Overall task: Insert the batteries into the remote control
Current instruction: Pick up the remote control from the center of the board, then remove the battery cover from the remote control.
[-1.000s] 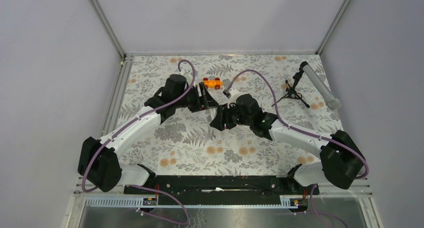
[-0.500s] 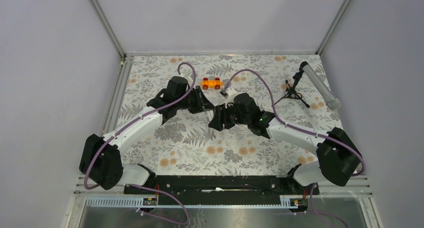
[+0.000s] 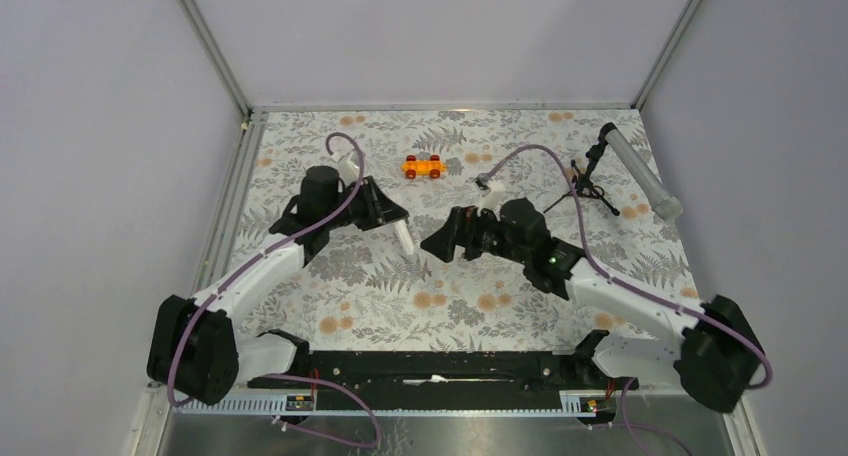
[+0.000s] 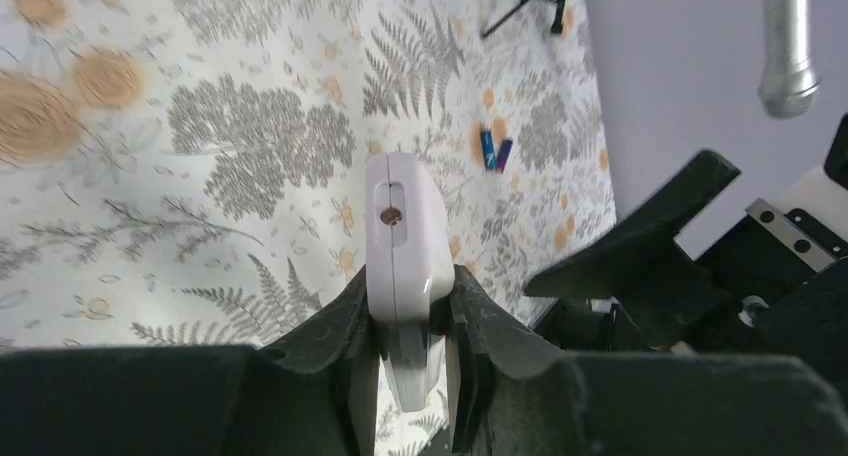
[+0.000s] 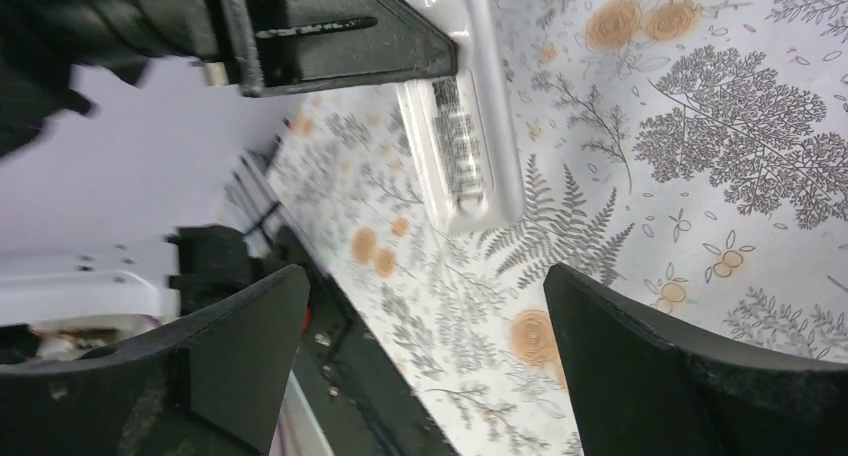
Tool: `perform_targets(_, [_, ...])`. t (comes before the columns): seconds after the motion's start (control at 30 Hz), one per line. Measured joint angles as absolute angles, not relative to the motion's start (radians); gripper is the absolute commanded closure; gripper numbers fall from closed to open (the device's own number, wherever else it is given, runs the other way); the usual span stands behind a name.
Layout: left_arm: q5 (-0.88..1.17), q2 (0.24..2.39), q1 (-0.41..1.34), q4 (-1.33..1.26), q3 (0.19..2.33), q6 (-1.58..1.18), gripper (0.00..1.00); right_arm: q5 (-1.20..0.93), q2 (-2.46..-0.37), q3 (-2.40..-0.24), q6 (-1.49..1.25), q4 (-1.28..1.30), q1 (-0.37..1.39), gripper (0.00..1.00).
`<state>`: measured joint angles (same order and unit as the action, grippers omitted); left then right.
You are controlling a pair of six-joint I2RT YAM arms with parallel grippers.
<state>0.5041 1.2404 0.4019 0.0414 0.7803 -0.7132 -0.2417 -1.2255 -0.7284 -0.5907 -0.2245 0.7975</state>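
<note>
a lab test booth: grey panel walls [image 3: 440,36], aluminium frame [image 3: 211,46], fern-print tabletop [image 3: 450,306].

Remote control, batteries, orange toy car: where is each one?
remote control [image 4: 398,226], left wrist view, its white end face.
batteries [image 4: 487,146], left wrist view, one battery's blue body.
orange toy car [image 3: 423,166], top external view, its body.

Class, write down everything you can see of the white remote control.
The remote control is a slim white oblong of glossy plastic, corners rounded. Its end face has a slot with a brown dot; the right wrist view shows a recessed side bearing dark print. Only the left gripper touches it, clamping its sides, free end out over the table.
</note>
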Motion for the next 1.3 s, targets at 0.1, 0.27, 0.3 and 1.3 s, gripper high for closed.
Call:
perform_targets(0.1, [0.522, 1.182, 0.355, -0.024, 0.729, -0.716, 1.0, -0.181, -1.089, -0.646, -0.707, -0.286, 0.796, 0.14])
perform_targets(0.27, [0.537, 1.068, 0.347, -0.206, 0.625, -0.77, 1.0, -0.113, -1.019, -0.619, -0.883, -0.356, 0.796, 0.29])
perform_targets(0.3, [0.539, 1.053, 0.347, -0.241, 0.609, -0.785, 1.0, -0.113, -1.02, -0.618, -0.918, -0.368, 0.796, 0.31])
perform_targets(1.3, [0.649, 1.031, 0.345, -0.712, 0.529, -1.266, 1.0, -0.308, -1.193, -0.567, -1.145, -0.857, 0.795, 0.23])
